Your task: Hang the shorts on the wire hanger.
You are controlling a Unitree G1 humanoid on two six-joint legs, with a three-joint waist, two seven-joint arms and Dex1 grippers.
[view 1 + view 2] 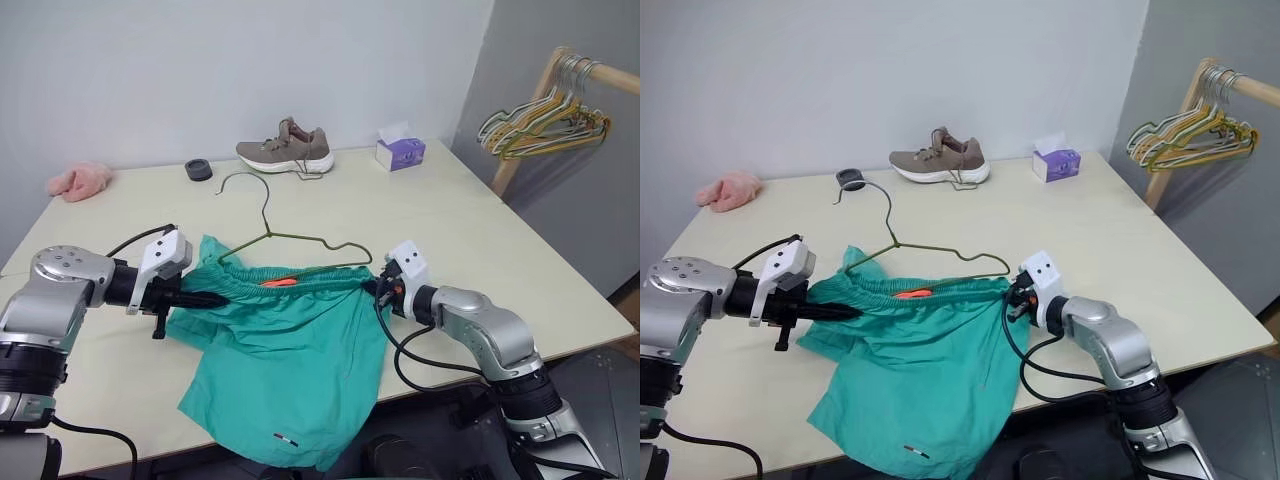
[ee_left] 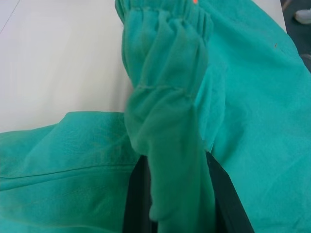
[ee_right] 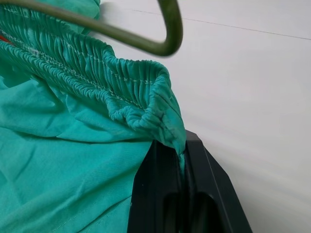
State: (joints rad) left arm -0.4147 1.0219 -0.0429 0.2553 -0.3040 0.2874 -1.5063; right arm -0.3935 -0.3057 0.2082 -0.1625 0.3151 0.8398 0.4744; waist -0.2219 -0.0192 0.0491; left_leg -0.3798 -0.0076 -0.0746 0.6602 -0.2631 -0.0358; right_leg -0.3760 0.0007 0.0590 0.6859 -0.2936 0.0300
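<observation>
We see bare table (image 1: 470, 240) on the right and along the far edge, where only a shoe (image 1: 287, 148), a tissue box (image 1: 400, 152), a black ring (image 1: 198, 169) and a pink cloth (image 1: 79, 180) stand. The wire hanger (image 1: 290, 238) is partly inside the shorts' waist (its left corner tucked in), crowding the middle.

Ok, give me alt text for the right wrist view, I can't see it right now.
The right gripper is shut on the gathered waistband corner of the teal shorts. Just beyond it, the wire hanger curves over the waistband above the pale table.
</observation>
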